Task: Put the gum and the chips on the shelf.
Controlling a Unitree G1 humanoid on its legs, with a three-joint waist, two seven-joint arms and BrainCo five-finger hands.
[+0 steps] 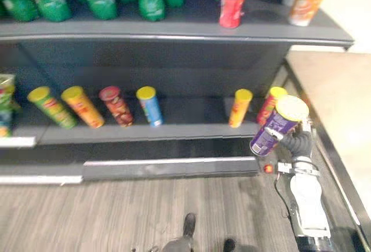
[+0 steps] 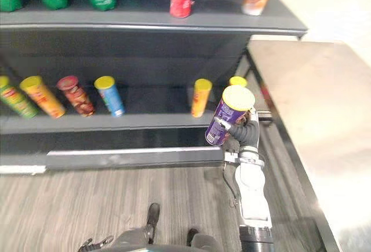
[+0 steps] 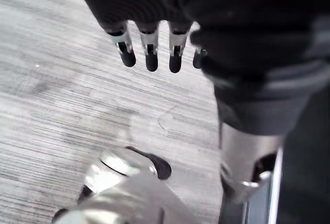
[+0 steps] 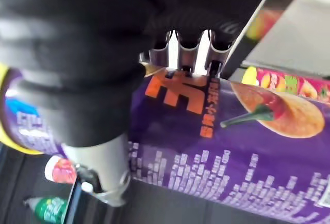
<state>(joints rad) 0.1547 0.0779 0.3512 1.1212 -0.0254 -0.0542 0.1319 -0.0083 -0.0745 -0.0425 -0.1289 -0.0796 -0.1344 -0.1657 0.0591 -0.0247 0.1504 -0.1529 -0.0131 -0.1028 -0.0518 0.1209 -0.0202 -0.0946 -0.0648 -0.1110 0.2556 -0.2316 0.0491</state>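
Purple chips can (image 2: 229, 119), tilted, in the right hand (image 2: 246, 131), whose fingers curl round it.

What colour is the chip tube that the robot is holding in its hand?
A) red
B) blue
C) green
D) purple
D: the right hand has its fingers curled round a purple cardboard chip tube with a yellow lid, held up in front of the dark shelves.
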